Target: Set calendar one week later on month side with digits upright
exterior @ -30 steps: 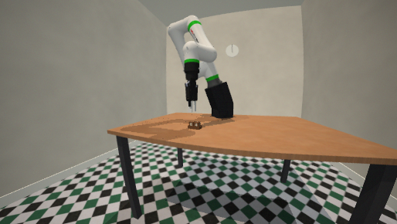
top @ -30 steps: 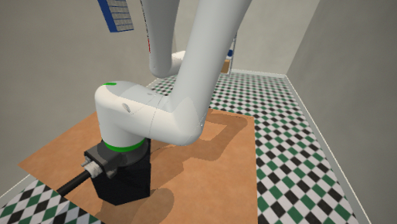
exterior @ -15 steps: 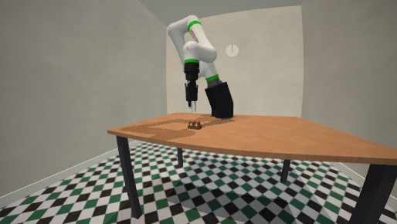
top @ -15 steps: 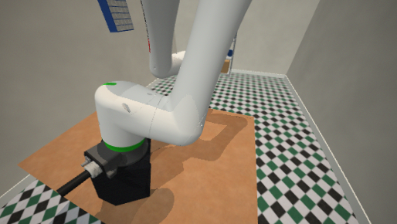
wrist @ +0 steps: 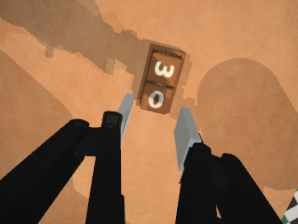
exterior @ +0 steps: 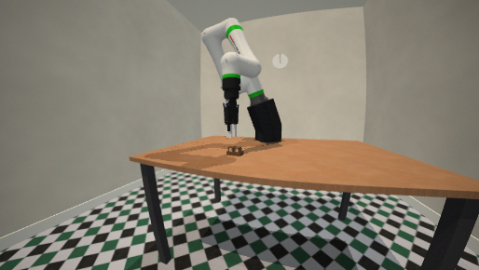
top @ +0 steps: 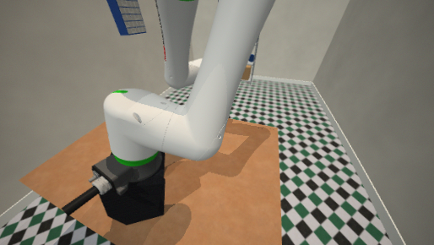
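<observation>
Approach is the step I judge in hand: my hand (wrist: 154, 124) hangs above the calendar (wrist: 160, 79) on the desk (exterior: 326, 163), fingers narrowed, holding nothing; next comes descent onto a cube.

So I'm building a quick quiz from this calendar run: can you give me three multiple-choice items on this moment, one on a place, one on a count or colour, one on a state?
1. Where is the calendar relative to the gripper?
A. on the table below it, apart from the fingertips
B. clamped between the fingers
C. on the floor

2. How many digit cubes show in the tray, in the wrist view?
A. one
B. two
C. four

3. How does the gripper stand?
A. spread fully wide
B. shut on a cube
C. partly closed, holding nothing

Answers: 1 A, the exterior view shows the calendar on the table with the fingers above it. 2 B, a 3 and a 0 lie side by side. 3 C, the fingers stand narrow with bare table between them.
</observation>
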Robot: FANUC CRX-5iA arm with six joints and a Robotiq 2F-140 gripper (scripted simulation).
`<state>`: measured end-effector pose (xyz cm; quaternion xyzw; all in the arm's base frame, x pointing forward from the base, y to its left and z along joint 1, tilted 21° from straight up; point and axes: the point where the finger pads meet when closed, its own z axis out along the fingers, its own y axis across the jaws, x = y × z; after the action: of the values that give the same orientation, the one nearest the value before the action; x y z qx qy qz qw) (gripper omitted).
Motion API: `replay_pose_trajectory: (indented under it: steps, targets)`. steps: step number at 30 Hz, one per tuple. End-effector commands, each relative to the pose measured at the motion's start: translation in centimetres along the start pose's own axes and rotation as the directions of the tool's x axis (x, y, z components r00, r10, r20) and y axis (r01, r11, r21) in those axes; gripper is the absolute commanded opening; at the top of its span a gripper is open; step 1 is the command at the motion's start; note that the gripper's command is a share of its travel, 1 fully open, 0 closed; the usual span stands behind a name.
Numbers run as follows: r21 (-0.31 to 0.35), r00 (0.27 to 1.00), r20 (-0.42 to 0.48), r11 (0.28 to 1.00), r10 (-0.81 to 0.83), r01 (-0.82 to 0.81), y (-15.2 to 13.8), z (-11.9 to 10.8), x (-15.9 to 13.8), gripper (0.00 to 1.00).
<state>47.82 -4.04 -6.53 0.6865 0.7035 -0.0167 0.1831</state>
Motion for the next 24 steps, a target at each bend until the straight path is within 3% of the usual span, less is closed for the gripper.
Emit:
replay_pose_trajectory:
  steps: [1, 24]
  targets:
    - [-0.001, 1.000, 0.000, 1.000, 0.000, 0.000, 0.0, 0.5, 0.0, 0.29]
    - [-0.001, 1.000, 0.000, 1.000, 0.000, 0.000, 0.1, 3.2, 0.0, 0.29]
